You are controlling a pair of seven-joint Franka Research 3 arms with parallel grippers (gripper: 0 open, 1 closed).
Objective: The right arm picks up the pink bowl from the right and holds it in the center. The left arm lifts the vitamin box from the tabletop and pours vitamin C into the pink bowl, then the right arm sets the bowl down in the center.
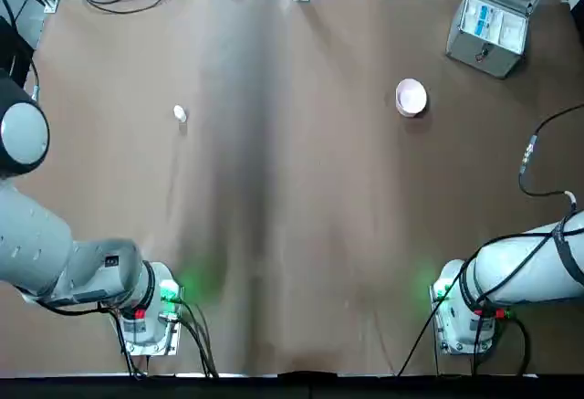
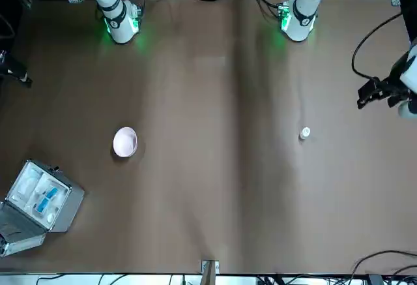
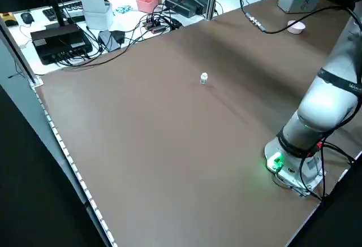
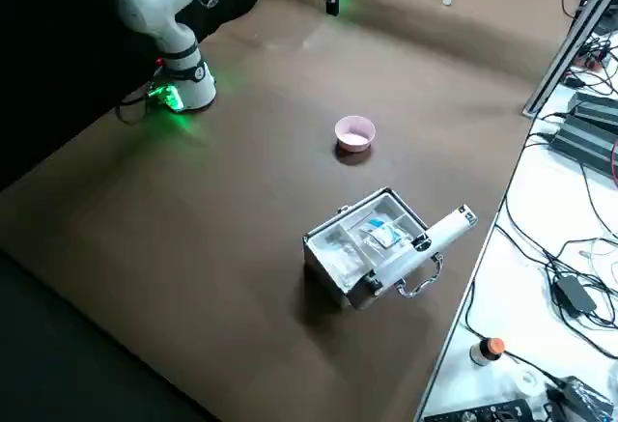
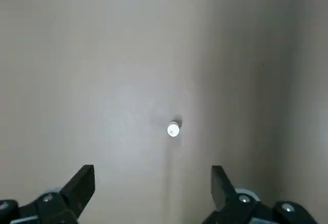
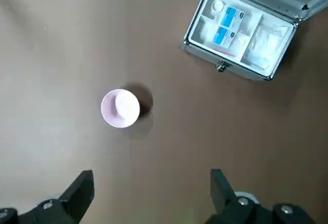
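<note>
On my overhead feed the small, shallow pale pink bowl (image 1: 411, 98) with its whitish inside sits upright on the brown table (image 1: 292, 235), on the robot's right side and toward the far edge, with nothing touching it. Just beyond it, near the far right corner, stands the large grey metal case (image 1: 490, 23), lid open, with blue-and-white contents showing inside. Well apart from both, on the left half of the table, the tiny white vitamin box (image 1: 180, 114) with a greyish end stands alone on the tabletop. From my right wrist camera I see the right gripper (image 6: 151, 196) held high over the table with its two black fingers spread wide and empty; the pink bowl (image 6: 120, 108) lies below and ahead of them, the grey case (image 6: 241, 34) farther off. My left wrist camera shows the left gripper (image 5: 152, 193) also raised above the table, jaws wide and holding nothing, with the vitamin box (image 5: 173, 129) on the table ahead of the gap between its fingers. In the front view the left gripper (image 2: 378, 92) hangs at the table's edge, clear of the vitamin box (image 2: 305, 132).
</note>
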